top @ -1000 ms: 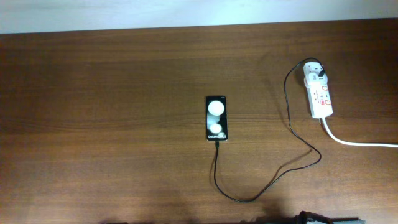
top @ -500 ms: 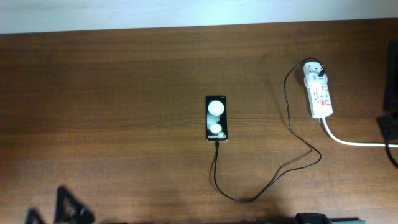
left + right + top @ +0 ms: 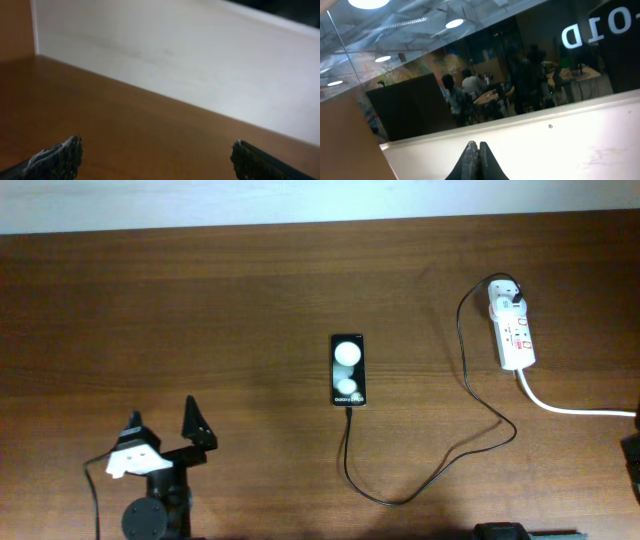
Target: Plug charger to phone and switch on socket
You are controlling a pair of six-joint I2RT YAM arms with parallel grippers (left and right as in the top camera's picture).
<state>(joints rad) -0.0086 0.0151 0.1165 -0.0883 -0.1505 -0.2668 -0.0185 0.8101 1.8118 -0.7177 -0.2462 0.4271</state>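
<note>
The black phone lies face up at the table's middle in the overhead view. The charger's thin black cable runs from the phone's near end, loops forward and right, then climbs to its white adapter, which sits in the far end of the white socket strip. I cannot tell how deep the tip sits in the phone. My left gripper is open and empty at the front left, far from the phone. Its wrist view shows only bare table and wall. My right gripper is shut and empty, pointing up at a wall.
The strip's thick white cord runs off the right edge. A dark part of the right arm shows at the right edge. A white wall borders the table's far side. The wood table fills the view.
My left arm has come into the overhead view from the front left and moved up onto the table. The right arm's dark shape at the right edge has come into view.
</note>
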